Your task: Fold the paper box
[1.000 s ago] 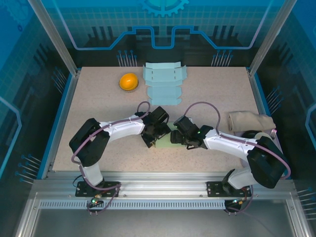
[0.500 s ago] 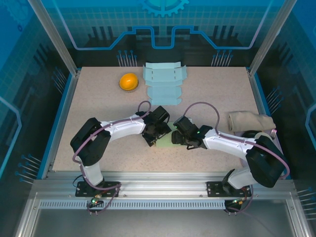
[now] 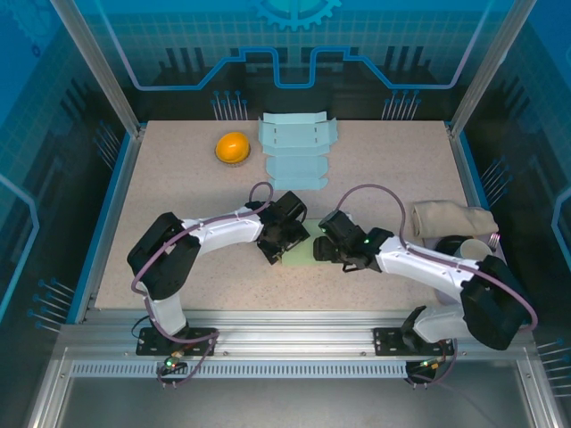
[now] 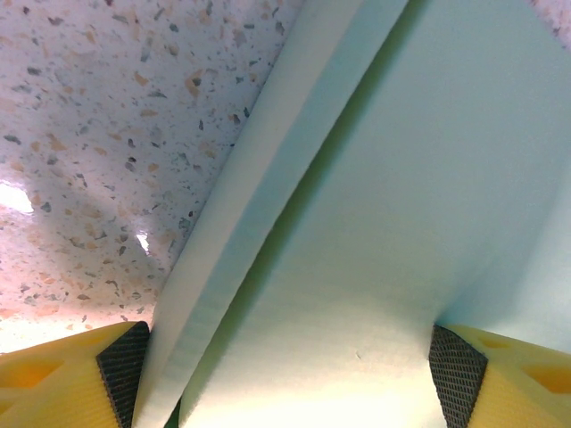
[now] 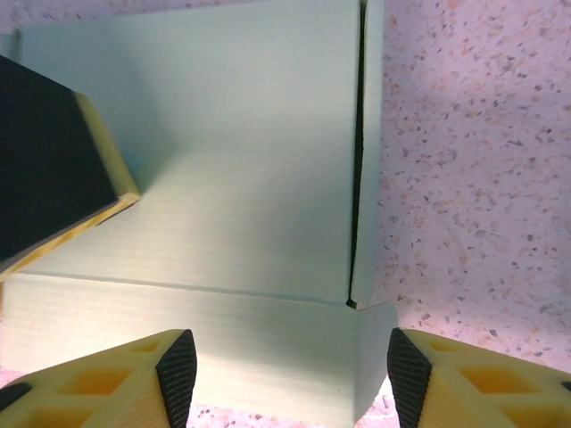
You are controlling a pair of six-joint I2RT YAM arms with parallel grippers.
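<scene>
Right claw [image 5: 285, 370] stands about half open at the right side of the paper box [image 3: 302, 254]. In its own wrist view the two yellow fingers with black pads [image 5: 177, 370] sit apart. One is in front of the box's low near wall and the other is just off the wall's right corner. The claw has hold of nothing that shows, and whether either pad touches the paper I cannot tell.

The box is pale green and lies on the speckled counter [image 3: 178, 196], a little nearer than the middle, between the two claws. From the right wrist, its broad top panel is flat, with a narrow flap lying along its right edge and a dark slit between the two.

Left claw [image 4: 290, 366] comes at the box from the other side and is spread wide. From its wrist, the paper fills the whole gap between its jaws. A raised strip of the box runs down to the left pad and the broad panel reaches the right pad, so the claw is closed on the box across its width. One finger [image 5: 49, 169] of this claw also lies on the top panel in the right wrist view.

Farther back on the right lies a rolled beige cloth [image 3: 451, 217]. At the far edge, an orange round thing [image 3: 232, 146] sits just beside a flat, unfolded sheet of card [image 3: 297, 152].
</scene>
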